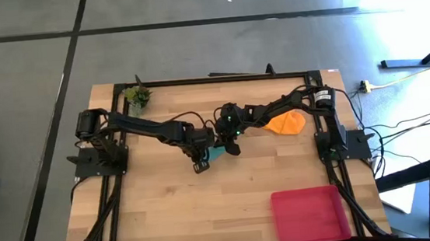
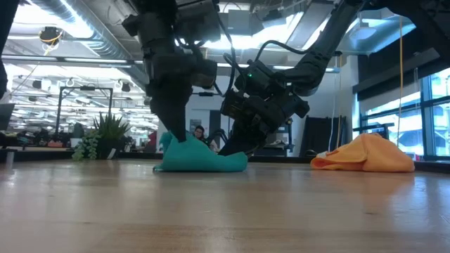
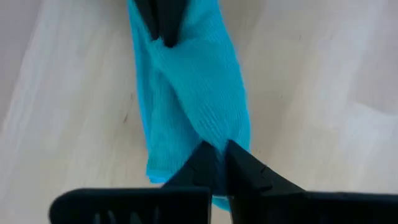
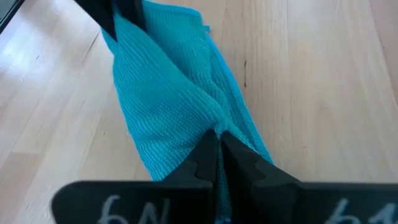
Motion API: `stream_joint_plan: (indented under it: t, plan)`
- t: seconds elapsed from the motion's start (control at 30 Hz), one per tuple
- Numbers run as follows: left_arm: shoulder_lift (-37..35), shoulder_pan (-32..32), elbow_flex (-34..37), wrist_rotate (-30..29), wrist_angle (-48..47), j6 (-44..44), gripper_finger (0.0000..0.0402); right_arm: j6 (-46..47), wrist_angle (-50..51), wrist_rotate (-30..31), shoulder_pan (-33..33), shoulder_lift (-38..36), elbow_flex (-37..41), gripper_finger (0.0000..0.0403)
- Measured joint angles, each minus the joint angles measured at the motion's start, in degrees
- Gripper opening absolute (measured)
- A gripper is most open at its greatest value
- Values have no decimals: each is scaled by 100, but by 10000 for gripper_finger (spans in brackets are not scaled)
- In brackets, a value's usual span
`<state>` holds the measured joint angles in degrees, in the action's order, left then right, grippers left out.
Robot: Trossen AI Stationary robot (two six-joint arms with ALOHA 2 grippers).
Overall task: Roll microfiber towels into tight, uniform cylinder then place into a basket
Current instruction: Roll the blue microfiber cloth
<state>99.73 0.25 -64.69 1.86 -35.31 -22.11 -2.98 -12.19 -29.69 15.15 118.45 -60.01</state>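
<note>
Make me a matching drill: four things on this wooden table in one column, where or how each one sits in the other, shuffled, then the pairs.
Things:
1. teal microfiber towel
2. orange microfiber towel
3. shallow red-pink basket
4. small green plant sprig

States:
A. empty, at the near right corner
B. pinched at both ends by the left hand and right hand
C. at the far left corner
D. crumpled, lying untouched

Pairs: 1-B, 2-D, 3-A, 4-C

Legible marks: one only, a handwritten marking in pale strokes on the dark body of the right gripper (image 4: 217, 146), just behind its fingers in the right wrist view; it looks like "6N" with a further partial character toward the other end, but the reading is uncertain. No other text, label, brand, number or sign can be read anywhere else in the views.
</note>
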Motion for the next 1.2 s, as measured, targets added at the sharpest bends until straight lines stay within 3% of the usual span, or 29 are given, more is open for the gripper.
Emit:
stream_joint_plan:
  t: [0.43,1.03,1.2]
  plan:
    - [6,7,0,-88,-15,-24,97,-2,2,-2,-2,0,0,15]
    - [-244,87,-13,-105,-280,171,99,3,0,2,-2,-2,0,15]
    - [-570,78,-33,-287,-307,171,101,526,23,15,1,-4,-2,15]
